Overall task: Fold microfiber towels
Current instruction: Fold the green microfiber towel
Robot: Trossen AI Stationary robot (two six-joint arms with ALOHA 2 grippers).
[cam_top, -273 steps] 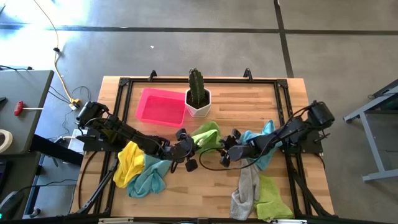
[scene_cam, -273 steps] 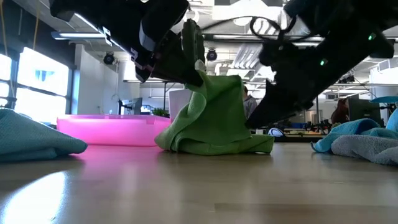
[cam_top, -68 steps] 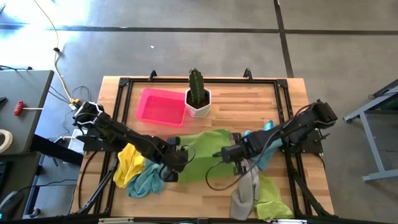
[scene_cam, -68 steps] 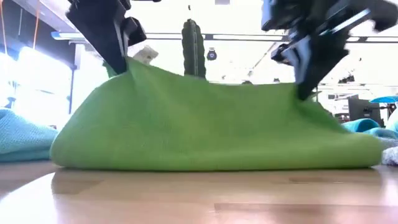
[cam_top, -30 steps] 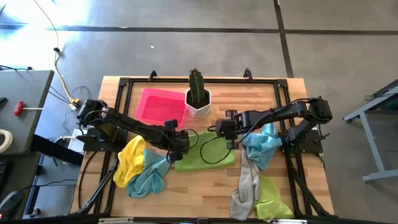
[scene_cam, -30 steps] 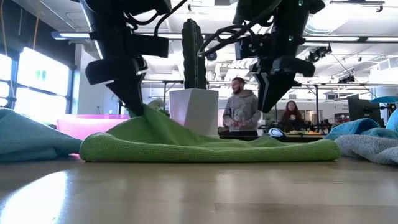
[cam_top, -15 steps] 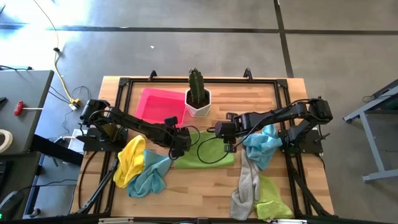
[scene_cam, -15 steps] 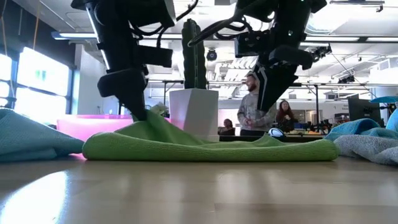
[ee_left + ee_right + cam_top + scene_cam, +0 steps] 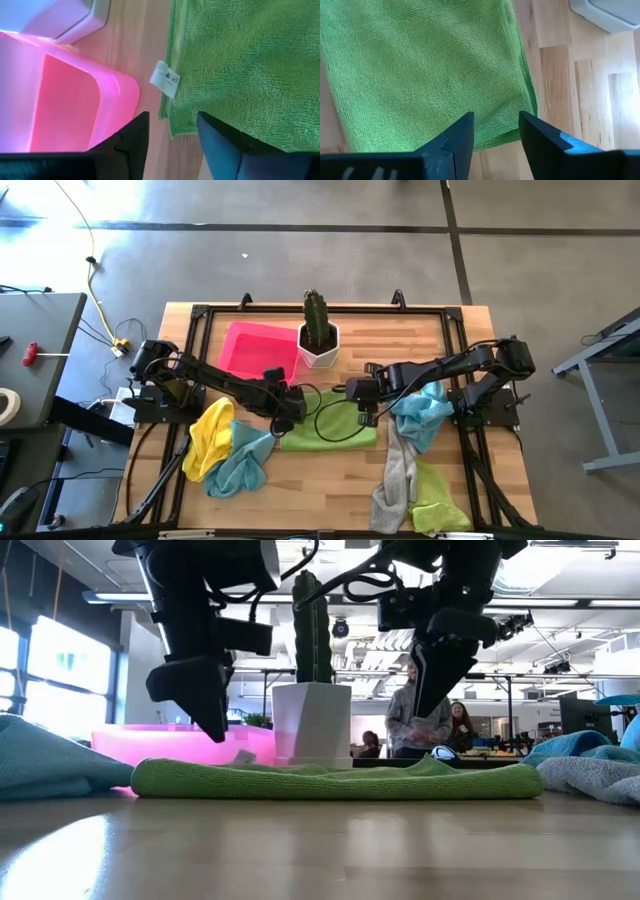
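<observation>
A lime green microfiber towel (image 9: pixel 330 429) lies folded flat at mid-table, just in front of the white hexagonal cactus pot (image 9: pixel 319 347). The left gripper (image 9: pixel 286 409) and the right gripper (image 9: pixel 364 403) hover over its far corners, jaws released, holding nothing.

Wooden table (image 9: pixel 400 340) carries a folded green towel (image 9: pixel 330 432), pink tray (image 9: pixel 258 350), potted cactus (image 9: pixel 319 332), and towel heaps (image 9: pixel 230 448) at both sides.

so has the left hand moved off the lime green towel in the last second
Yes. The left hand, which was holding the lime green microfiber towel by the pink rectangular tray, has let go of it and hangs open above the towel's corner.
</observation>
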